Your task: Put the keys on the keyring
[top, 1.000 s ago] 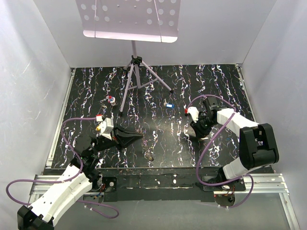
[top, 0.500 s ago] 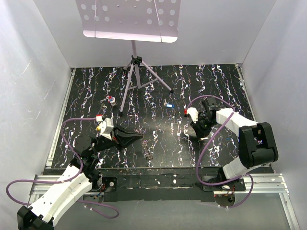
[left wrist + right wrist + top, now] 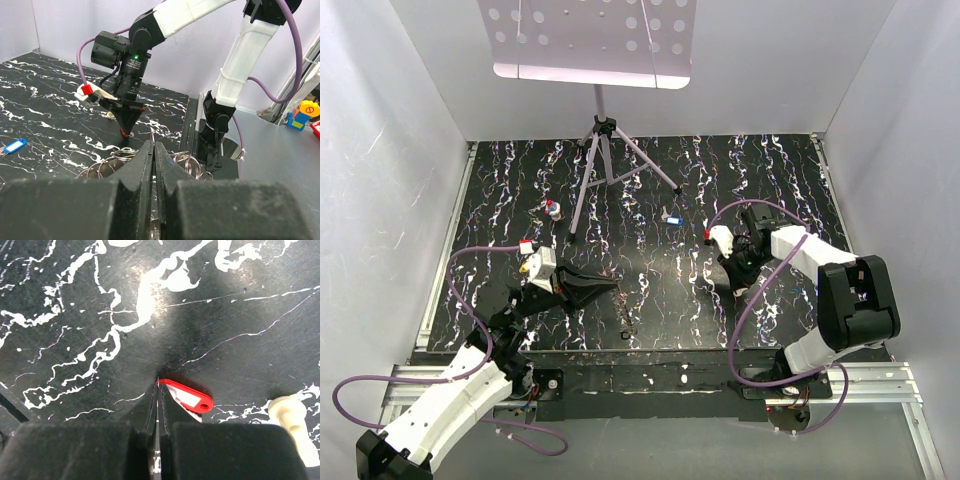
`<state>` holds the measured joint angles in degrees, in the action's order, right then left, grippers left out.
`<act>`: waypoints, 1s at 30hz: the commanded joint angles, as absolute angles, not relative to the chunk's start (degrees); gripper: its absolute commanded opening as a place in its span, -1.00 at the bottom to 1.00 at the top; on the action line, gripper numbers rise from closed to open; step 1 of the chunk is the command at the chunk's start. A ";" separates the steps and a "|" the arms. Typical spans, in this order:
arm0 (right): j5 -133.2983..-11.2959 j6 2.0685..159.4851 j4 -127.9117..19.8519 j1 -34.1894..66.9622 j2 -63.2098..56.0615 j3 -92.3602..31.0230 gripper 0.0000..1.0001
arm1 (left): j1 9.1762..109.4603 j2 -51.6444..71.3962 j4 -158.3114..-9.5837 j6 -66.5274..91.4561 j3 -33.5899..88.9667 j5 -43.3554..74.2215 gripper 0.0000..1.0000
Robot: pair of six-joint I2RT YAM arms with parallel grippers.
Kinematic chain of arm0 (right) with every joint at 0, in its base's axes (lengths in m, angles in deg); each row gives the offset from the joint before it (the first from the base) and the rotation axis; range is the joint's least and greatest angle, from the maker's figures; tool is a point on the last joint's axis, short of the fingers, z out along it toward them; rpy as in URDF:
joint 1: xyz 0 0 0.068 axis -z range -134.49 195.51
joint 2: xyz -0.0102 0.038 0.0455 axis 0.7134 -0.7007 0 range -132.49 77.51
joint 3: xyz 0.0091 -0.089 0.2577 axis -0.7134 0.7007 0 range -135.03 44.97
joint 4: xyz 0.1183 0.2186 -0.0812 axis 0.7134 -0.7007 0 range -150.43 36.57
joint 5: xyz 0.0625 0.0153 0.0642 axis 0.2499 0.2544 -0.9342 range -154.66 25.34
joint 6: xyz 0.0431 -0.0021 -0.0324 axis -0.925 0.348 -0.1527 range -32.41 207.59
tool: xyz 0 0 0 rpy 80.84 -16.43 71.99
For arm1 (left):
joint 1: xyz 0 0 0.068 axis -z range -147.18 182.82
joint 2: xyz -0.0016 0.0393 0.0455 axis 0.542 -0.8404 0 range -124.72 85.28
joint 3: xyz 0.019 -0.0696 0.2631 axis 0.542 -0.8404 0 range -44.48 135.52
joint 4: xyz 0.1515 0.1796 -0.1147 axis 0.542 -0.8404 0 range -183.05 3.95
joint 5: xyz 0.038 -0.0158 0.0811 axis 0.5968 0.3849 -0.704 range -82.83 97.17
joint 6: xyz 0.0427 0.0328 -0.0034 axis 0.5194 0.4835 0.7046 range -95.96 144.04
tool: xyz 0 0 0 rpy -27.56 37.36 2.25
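In the right wrist view my right gripper point(image 3: 157, 390) is shut, tips down on the black mat, with a thin metal sliver pinched between the jaws and the red key point(image 3: 189, 396) lying against its right tip. The left wrist view shows that gripper point(image 3: 128, 129) pointing straight down onto the red key point(image 3: 125, 134). My left gripper point(image 3: 153, 148) is shut on the keyring point(image 3: 102, 165), whose wire loops spread to both sides of the jaws. A blue key point(image 3: 671, 219) lies mid-mat, and a red-and-white bottle-like thing to the left.
A music stand's tripod point(image 3: 605, 160) stands at the back centre of the marbled mat point(image 3: 650, 180). A cream piece point(image 3: 290, 415) lies just right of the red key. White walls enclose three sides, and a metal rail point(image 3: 650, 375) runs along the near edge.
My right gripper has closed its jaws at the red key. The left arm has not moved.
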<state>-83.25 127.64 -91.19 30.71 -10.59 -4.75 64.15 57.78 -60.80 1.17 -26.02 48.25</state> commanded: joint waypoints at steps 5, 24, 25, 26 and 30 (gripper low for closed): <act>-87.85 137.84 -109.74 32.33 -1.78 -19.69 -0.97 | 64.02 56.02 -56.97 5.93 -22.08 49.18 -1.00; -119.51 145.25 -111.18 21.28 12.64 -40.91 -0.97 | 53.22 24.04 -9.28 -10.37 -10.82 64.12 -1.00; -119.15 143.86 -109.79 18.56 12.82 -40.29 -0.97 | 52.86 23.07 -5.41 -13.63 -10.56 64.91 -1.00; -118.45 142.62 -108.73 16.09 13.17 -39.33 -0.97 | 52.60 22.79 -3.28 -14.88 -10.38 65.44 -1.00; -112.05 135.59 -92.49 8.53 16.68 -32.13 -0.97 | 52.59 24.89 -7.73 -12.09 -10.64 67.38 -1.00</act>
<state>-115.29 142.20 -107.63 14.03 14.46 -37.03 52.76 22.00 -16.62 -9.89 -12.47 64.49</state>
